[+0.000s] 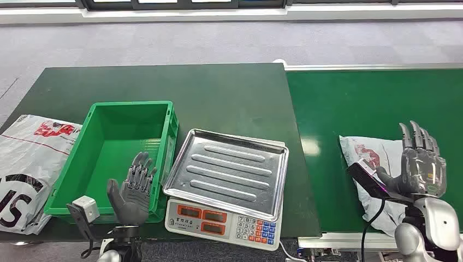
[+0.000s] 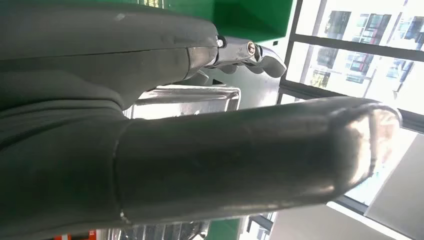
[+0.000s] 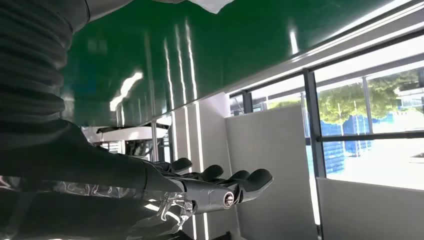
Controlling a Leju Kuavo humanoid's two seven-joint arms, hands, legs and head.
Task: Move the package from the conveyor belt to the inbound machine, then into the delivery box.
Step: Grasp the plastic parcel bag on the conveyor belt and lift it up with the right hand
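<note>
The package (image 1: pixel 377 164), a white plastic mailer with red print, lies on the green conveyor belt (image 1: pixel 349 103), to the right of the scale (image 1: pixel 226 188). None of the task appears done yet: the package has not been lifted, the scale's steel tray holds nothing, and the green crate (image 1: pixel 117 153), just left of the scale, looks to have nothing in it.

The right hand (image 1: pixel 420 164) is raised at the far side of the package from the scale, palm turned toward it, fingers straight and spread, grasping nothing. Whether its thumb touches the mailer cannot be told from the head view. The left hand (image 1: pixel 134 188) hangs in front of the crate's near wall, left of the scale, fingers apart and released, also holding nothing.

A large white bag (image 1: pixel 27 164) with red and black print lies on the dark table on the far side of the crate from the scale; it does not seem part of this job.

By my reading, everything remains: grasp the package, carry it leftward onto the scale, which I take to be the inbound machine, then move it on into the crate, presumably the delivery box.
</note>
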